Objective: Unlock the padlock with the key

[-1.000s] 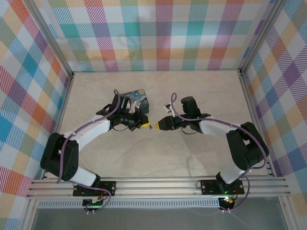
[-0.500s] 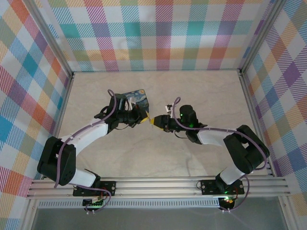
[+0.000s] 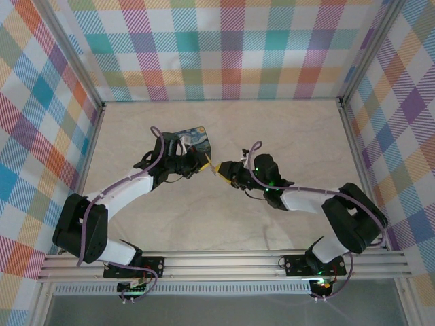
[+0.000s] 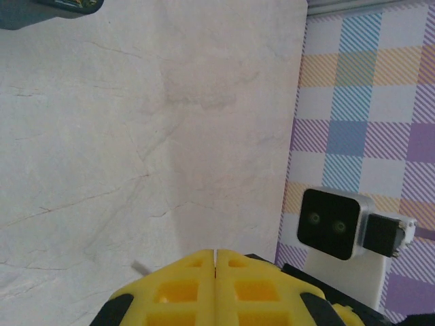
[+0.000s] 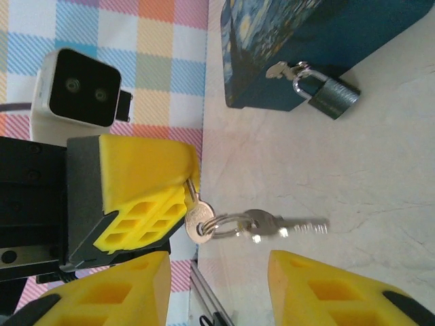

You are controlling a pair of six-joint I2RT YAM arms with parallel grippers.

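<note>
My left gripper [image 3: 206,163] is shut, its yellow fingers [image 4: 215,272] pressed together on the blade of a small silvery key [image 5: 198,221]. A ring hangs from that key's head and carries a second key [image 5: 282,224], which sticks out sideways. My right gripper [image 5: 217,257] is open right in front of the dangling keys, one finger on each side and below them, touching neither. The dark padlock [image 5: 329,96] hangs by its silvery shackle on the hasp of the blue swirl-painted box [image 5: 299,37]. The right gripper [image 3: 219,170] sits tip to tip with the left one.
The box [image 3: 192,140] lies on the pale marble-look table [image 3: 272,129], just behind the left gripper. Plaid walls [image 3: 224,47] close in the back and both sides. The right wrist's camera [image 4: 331,224] shows near the left fingers.
Both grippers have shifted up toward the box, and the right gripper has moved left, closing in on the keys. Its jaws have narrowed a little. The left gripper stays shut.
</note>
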